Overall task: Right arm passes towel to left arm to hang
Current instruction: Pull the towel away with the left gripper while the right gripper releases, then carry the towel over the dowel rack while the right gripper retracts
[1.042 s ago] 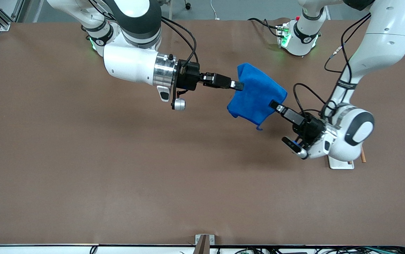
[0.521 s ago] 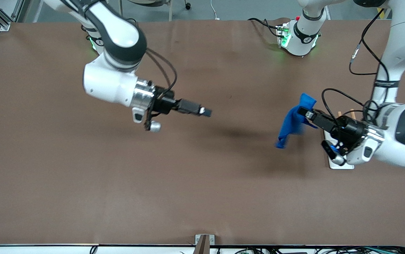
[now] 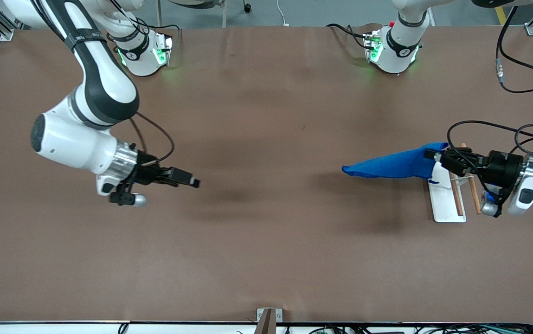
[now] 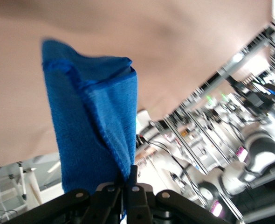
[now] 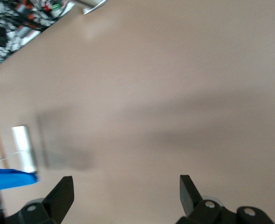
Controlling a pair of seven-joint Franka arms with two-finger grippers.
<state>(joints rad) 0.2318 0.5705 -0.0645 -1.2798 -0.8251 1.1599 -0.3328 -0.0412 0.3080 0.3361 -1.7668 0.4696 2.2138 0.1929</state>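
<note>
The bright blue towel [image 3: 394, 164] hangs stretched out in the air from my left gripper [image 3: 434, 155], which is shut on one of its edges over the white base of the rack at the left arm's end of the table. In the left wrist view the towel [image 4: 88, 126] drapes from the closed left gripper [image 4: 128, 179]. My right gripper [image 3: 195, 182] is open and empty over the bare table toward the right arm's end. Its fingers [image 5: 63, 193] stand wide apart in the right wrist view, where the towel [image 5: 9, 179] shows at the edge.
A small rack with a white base [image 3: 447, 204] and wooden rods [image 3: 472, 195] stands under the left gripper. The brown table [image 3: 266, 232] spreads between the arms. The arm bases stand at the table's edge farthest from the front camera.
The right gripper let go of the towel and pulled back toward its end of the table. The left gripper carried the towel toward the rack, and the towel now trails out sideways.
</note>
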